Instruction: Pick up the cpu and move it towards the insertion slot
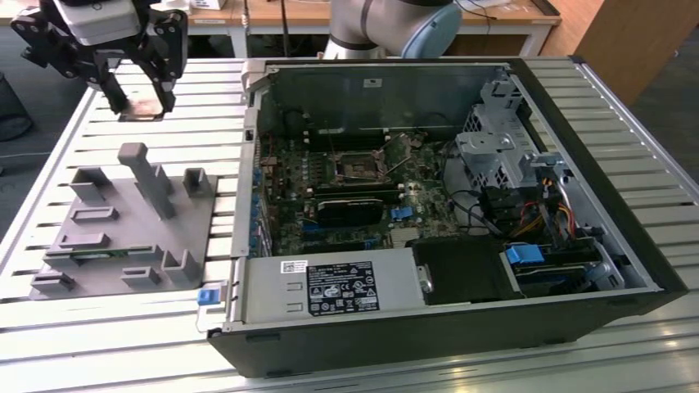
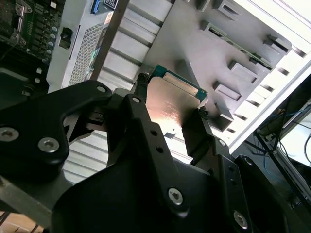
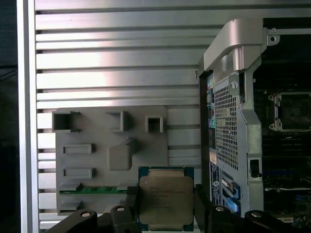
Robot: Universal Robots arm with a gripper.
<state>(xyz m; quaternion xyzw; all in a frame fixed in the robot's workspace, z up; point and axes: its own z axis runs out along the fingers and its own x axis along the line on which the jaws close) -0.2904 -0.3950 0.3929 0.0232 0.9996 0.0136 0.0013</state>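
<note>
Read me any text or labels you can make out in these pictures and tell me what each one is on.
None can be read.
Black label on the power supply: print too small.
White sticker beside it: blurred.
cpu lid, held in the pincer: faint print, illegible.
Small sticker on the computer case wall: illegible.

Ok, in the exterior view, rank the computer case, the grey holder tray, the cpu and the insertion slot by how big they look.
1. Computer case
2. Grey holder tray
3. Insertion slot and cpu, held in the gripper, look alike; the cpu hangs raised, so I won't rank them.
</note>
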